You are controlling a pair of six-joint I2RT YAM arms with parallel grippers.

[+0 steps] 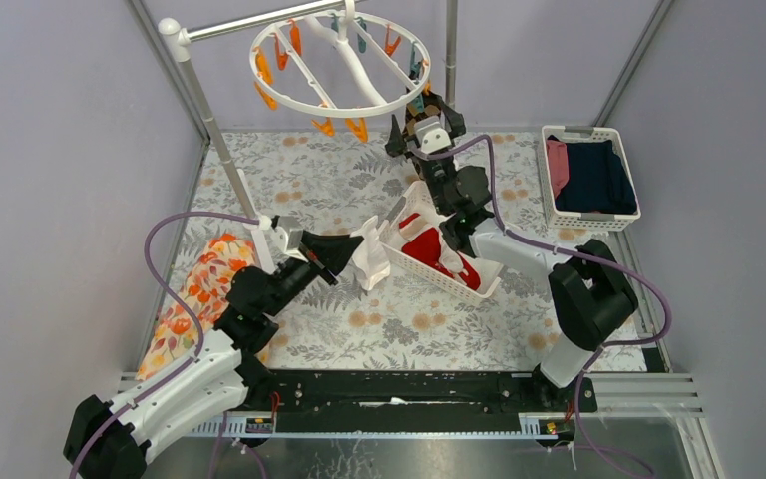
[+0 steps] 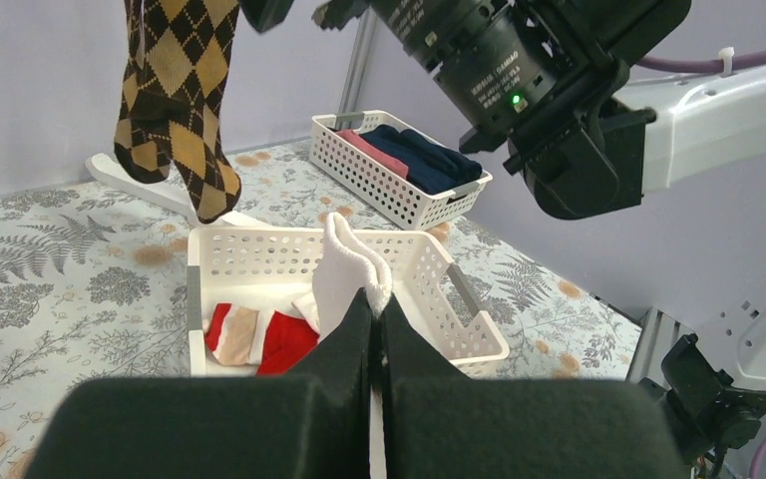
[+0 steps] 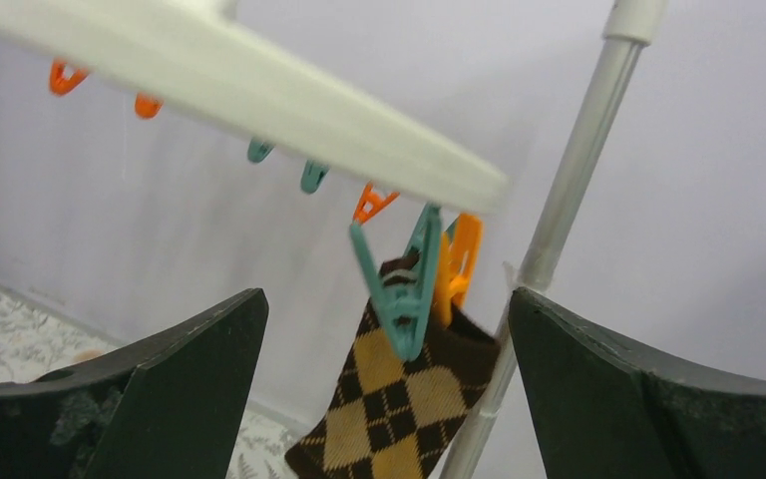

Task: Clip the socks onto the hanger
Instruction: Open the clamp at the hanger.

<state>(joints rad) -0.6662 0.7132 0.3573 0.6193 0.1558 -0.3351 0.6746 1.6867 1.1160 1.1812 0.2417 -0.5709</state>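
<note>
The white round hanger (image 1: 339, 60) hangs from a rail at the back, with orange and teal pegs on its rim (image 3: 239, 90). A brown-and-tan argyle sock (image 3: 409, 399) hangs from a teal peg (image 3: 404, 289); the left wrist view shows it too (image 2: 175, 100). My right gripper (image 3: 387, 296) stands open, its fingers either side of that peg and apart from it. My left gripper (image 2: 377, 299) is shut on a whitish sock (image 2: 349, 269), held just left of the tilted white basket (image 2: 199, 289). Red socks (image 2: 259, 339) with white cuffs lie in that basket (image 1: 479, 289).
A second white basket (image 1: 588, 215) at the right holds navy and pink folded clothes. An orange floral cloth (image 1: 199, 294) lies at the left. The rack's metal pole (image 3: 559, 230) rises just right of the pegged sock, and its slanted leg (image 1: 214, 130) stands at the back left.
</note>
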